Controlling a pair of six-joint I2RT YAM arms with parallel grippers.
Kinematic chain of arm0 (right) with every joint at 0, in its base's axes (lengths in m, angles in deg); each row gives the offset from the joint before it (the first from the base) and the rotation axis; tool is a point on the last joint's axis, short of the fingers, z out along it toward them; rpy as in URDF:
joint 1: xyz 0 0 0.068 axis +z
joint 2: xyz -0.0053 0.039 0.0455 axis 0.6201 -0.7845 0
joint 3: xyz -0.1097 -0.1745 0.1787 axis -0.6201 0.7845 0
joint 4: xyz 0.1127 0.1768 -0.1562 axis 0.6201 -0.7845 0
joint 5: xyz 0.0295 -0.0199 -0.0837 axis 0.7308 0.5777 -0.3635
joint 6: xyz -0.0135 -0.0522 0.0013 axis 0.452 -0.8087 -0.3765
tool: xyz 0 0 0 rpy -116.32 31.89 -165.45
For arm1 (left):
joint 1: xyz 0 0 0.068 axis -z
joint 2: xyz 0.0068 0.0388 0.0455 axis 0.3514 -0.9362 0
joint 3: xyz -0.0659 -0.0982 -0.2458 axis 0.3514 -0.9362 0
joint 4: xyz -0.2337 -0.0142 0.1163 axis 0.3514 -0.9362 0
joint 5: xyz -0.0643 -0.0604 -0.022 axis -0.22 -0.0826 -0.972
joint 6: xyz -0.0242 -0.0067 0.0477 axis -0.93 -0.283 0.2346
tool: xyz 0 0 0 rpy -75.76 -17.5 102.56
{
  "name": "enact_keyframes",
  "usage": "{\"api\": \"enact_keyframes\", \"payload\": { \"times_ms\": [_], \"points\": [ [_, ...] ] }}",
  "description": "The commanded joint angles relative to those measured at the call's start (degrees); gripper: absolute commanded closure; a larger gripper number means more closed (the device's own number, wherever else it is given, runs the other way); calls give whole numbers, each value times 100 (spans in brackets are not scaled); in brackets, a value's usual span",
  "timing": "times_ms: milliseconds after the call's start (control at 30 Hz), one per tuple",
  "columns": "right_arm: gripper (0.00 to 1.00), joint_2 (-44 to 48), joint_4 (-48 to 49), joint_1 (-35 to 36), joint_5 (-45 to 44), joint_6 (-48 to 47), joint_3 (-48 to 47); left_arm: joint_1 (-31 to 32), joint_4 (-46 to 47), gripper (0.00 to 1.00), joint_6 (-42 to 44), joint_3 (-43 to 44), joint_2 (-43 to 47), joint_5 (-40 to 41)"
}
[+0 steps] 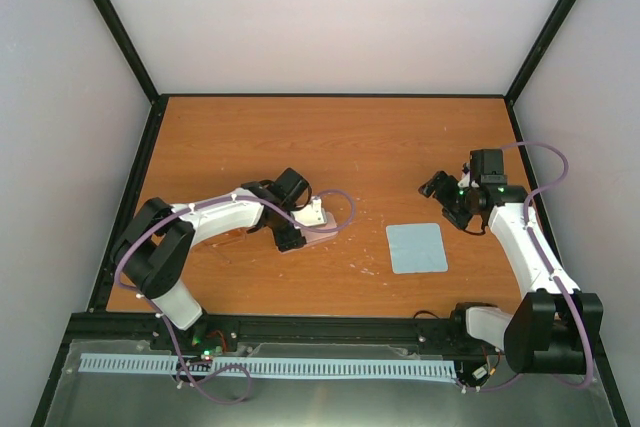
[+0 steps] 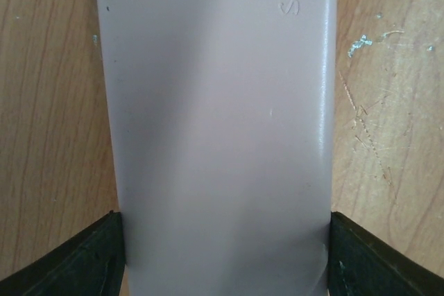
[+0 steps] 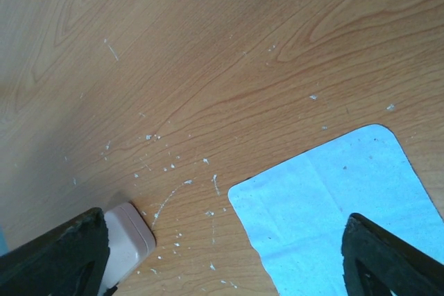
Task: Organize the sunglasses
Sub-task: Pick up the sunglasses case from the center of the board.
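Note:
The pink case (image 2: 215,123) fills the left wrist view, lying closed on the wooden table. My left gripper (image 2: 225,254) is shut on its near end, with a finger (image 2: 83,261) pressed against each long side. In the top view the left gripper (image 1: 300,230) and the case (image 1: 322,233) sit left of the table's centre. My right gripper (image 1: 442,190) is open and empty, raised above the table at the right. In the right wrist view it (image 3: 225,268) hangs over wood and part of the blue cloth, with a corner of the case (image 3: 128,244) at lower left. The sunglasses are not in view.
A light blue square cloth (image 1: 416,247) lies flat on the table near the front right, below my right gripper; it also shows in the right wrist view (image 3: 333,213). White scratch marks dot the wood (image 3: 173,171). Black frame rails border the table (image 1: 330,97).

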State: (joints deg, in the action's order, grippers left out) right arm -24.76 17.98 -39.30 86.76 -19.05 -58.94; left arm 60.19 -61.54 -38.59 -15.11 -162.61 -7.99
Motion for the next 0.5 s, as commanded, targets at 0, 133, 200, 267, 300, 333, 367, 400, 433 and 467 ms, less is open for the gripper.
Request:
{"api": "enact_keyframes", "payload": {
  "times_ms": [0, 133, 200, 267, 300, 333, 367, 400, 433, 467],
  "points": [
    [13, 67, 48, 12, 105, 67, -3, 23, 89, 38, 101, 45, 56, -108],
    [14, 63, 188, 32, 201, -9, 5, 28, -22, 48, 95, 191, 36, -240],
    [10, 50, 283, 127, 262, -212, -38, 26, -125, 52, 87, 355, -12, -462],
    [7, 66, 366, 192, 370, -438, -112, 22, -264, 56, 106, 590, -74, -744],
    [5, 118, 495, 196, 585, -571, -127, 14, -331, 56, 119, 733, -99, -902],
    [1, 217, 676, 200, 724, -662, -113, -7, -393, 57, 125, 920, -129, -1105],
    [0, 332, 933, 195, 1052, -749, -93, -38, -480, 57, 122, 1150, -161, -1364],
    [0, 459, 1153, 194, 1195, -813, -113, -80, -568, 57, 113, 1411, -214, -1647],
    [0, 557, 1325, 194, 1301, -879, -177, -127, -650, 57, 86, 1718, -302, -1959],
    [0, 613, 1447, 194, 1409, -945, -309, -172, -786, 57, 79, 2040, -414, -2309]
  ]
}}
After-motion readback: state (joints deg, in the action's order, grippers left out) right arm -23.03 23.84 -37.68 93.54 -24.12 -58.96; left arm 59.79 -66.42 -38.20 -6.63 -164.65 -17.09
